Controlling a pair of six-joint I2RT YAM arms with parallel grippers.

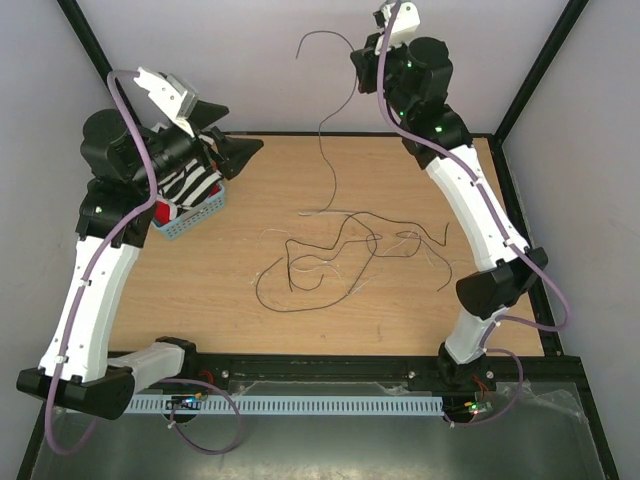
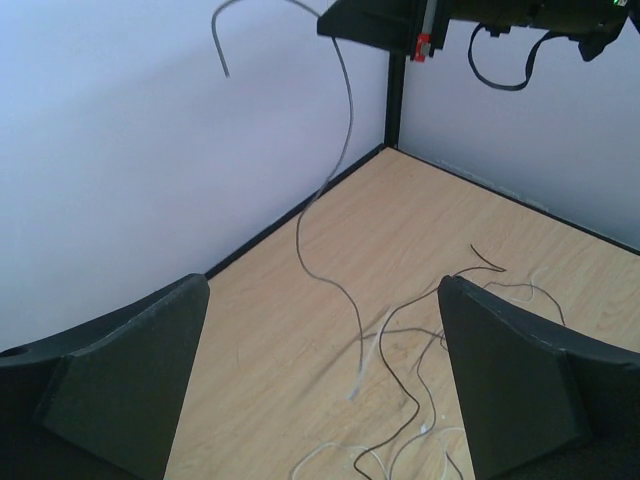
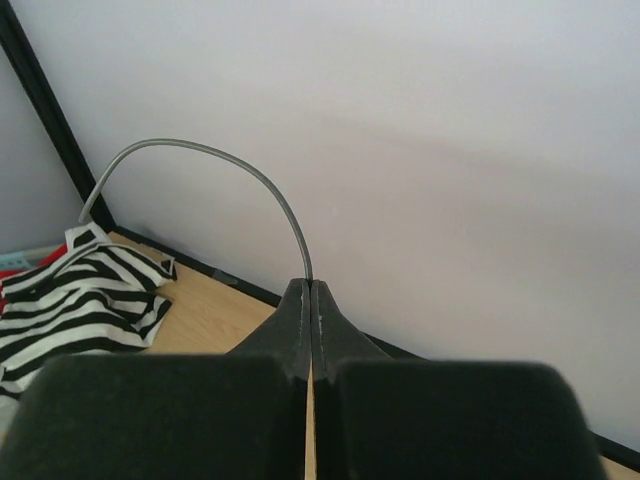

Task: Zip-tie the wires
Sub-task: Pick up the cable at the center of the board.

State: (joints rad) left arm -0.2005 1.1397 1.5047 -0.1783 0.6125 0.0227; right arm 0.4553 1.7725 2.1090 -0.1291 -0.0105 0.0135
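My right hand point(image 1: 362, 58) is up near the back wall, fingers pressed together on a strand of the wires point(image 1: 340, 248). Looks like just one strand, hard to tell. The rest of the tangle lies mid-desk point(image 1: 180, 290). My left hand point(image 1: 226, 132) is spread wide, holding nothing, over by the basket point(image 1: 195, 218) with the striped cloth point(image 1: 195, 185).

We count two arms here, left arm point(image 1: 85, 290) and right arm point(image 1: 480, 210), so two pincers too, left pincer point(image 1: 225, 135) and right pincer point(image 3: 311, 295). One bench point(image 1: 200, 300), one blue basket point(image 1: 195, 218), one striped cloth point(image 1: 195, 185). The wires point(image 1: 340, 245)? Too tangled to number: we make out several dark ones and a few pale strands.
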